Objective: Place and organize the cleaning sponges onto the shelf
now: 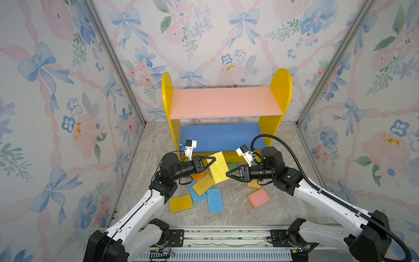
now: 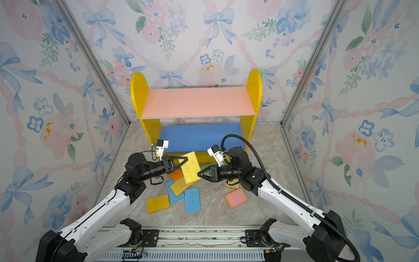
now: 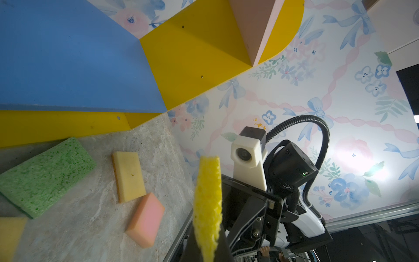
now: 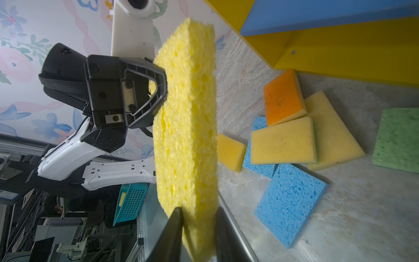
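A bright yellow sponge (image 1: 218, 167) (image 2: 191, 167) hangs on edge above the floor, in front of the shelf (image 1: 280, 90) with its bare pink board (image 1: 224, 102) and blue board (image 1: 222, 136). My left gripper (image 1: 212, 162) (image 3: 207, 251) is shut on its left edge. My right gripper (image 1: 227, 174) (image 4: 197, 226) straddles the opposite lower corner, one finger on each face. On the floor below lie orange (image 1: 197, 176), tan-yellow (image 1: 204, 184), two blue (image 1: 214, 199) (image 1: 195, 196), yellow (image 1: 181, 203), pink (image 1: 259, 197) and green (image 1: 232, 166) sponges.
A pale yellow sponge (image 1: 254, 185) lies partly under the right arm. Flowered walls close in the left, right and back. A metal rail (image 1: 226, 236) runs along the front edge. The loose sponges crowd the marble floor (image 1: 238, 213) just before the shelf.
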You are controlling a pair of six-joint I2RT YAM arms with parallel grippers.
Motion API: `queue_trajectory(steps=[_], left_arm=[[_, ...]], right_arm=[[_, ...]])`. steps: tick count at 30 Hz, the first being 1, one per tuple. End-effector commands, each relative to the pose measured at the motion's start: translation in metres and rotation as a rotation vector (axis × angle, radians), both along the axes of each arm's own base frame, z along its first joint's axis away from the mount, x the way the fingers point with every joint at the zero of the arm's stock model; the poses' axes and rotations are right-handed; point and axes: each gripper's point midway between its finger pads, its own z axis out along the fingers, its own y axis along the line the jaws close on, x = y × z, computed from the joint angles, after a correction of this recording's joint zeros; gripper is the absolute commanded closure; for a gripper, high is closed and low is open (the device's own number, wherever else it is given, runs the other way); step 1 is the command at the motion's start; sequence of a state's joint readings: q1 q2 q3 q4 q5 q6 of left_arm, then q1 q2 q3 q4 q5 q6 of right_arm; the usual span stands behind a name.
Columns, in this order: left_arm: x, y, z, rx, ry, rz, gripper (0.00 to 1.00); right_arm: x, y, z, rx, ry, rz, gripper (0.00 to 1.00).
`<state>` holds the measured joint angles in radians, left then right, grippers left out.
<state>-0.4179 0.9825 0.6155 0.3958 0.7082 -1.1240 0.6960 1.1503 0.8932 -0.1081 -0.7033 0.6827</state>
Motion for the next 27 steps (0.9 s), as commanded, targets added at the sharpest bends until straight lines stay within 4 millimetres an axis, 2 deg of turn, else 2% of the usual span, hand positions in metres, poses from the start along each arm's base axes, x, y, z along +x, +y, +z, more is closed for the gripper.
queue_trajectory(steps=[1,5,10,14,17,19,21,23,24,27], left_arm=[[-0.002,0.002,0.010,-0.016,-0.036,-0.001,0.98],[-0.001,0.003,0.007,-0.012,-0.034,0.003,0.95],[-0.001,0.003,0.009,-0.010,-0.046,0.004,0.81],[-0.001,0.006,0.010,-0.006,-0.060,0.010,0.66],[-0.001,0.007,0.009,-0.004,-0.062,0.010,0.42],[-0.001,0.010,0.010,0.004,-0.072,0.019,0.20],[0.004,0.017,0.007,0.041,-0.068,0.054,0.04],[0.011,0.028,-0.001,0.137,-0.069,0.113,0.02],[0.014,0.035,0.008,0.181,-0.099,0.150,0.02],[0.023,0.064,0.008,0.311,-0.127,0.289,0.02]], right_arm=[[-0.005,0.001,-0.001,0.007,-0.005,0.015,0.79],[-0.005,0.003,-0.001,0.011,-0.003,0.010,0.82],[-0.003,0.005,0.001,0.014,-0.005,0.005,0.85],[0.001,0.006,0.003,0.012,-0.007,-0.013,0.86],[0.004,0.006,0.006,0.015,-0.008,-0.022,0.87],[0.008,0.005,0.009,0.012,-0.009,-0.038,0.87],[0.017,0.002,0.011,0.004,0.001,-0.075,0.89],[0.027,-0.001,0.015,0.008,0.020,-0.107,0.90],[0.034,-0.003,0.015,0.003,0.034,-0.134,0.90],[0.056,-0.008,0.013,-0.023,0.065,-0.220,0.90]])
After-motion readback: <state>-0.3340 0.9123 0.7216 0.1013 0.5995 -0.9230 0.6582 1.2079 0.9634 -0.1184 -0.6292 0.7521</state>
